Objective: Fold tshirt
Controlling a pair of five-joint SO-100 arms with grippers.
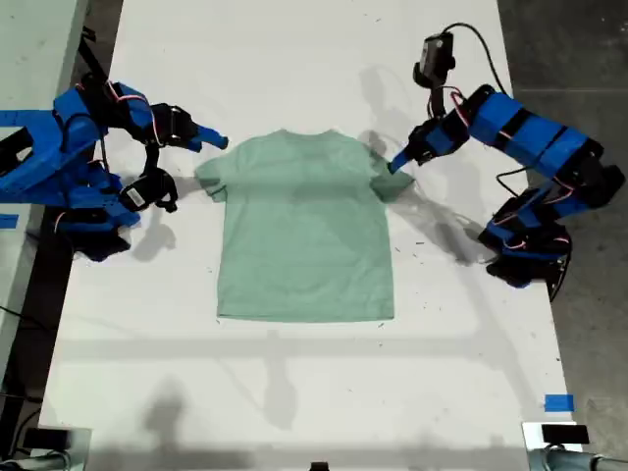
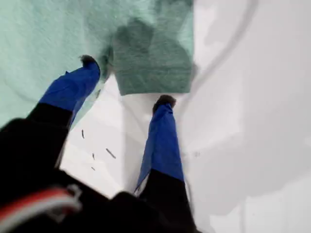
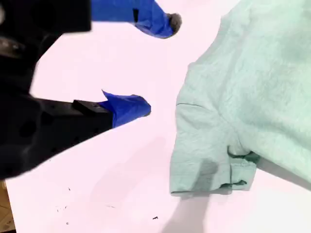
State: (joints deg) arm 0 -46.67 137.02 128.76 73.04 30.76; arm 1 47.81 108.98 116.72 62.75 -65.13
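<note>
Both pincers spread: my first pincer (image 2: 127, 81) straddles the tshirt (image 1: 304, 226) sleeve; my second pincer (image 3: 158, 65) hovers beside it.

Item count: one tshirt (image 1: 304, 231), pale mint-green, with two short sleeves. Two blue arms, mine, each carrying one gripper: my first gripper (image 1: 401, 163) and my second gripper (image 1: 211, 143). One white table (image 1: 294, 392). One blue tape piece (image 1: 558, 402) on the table.
</note>
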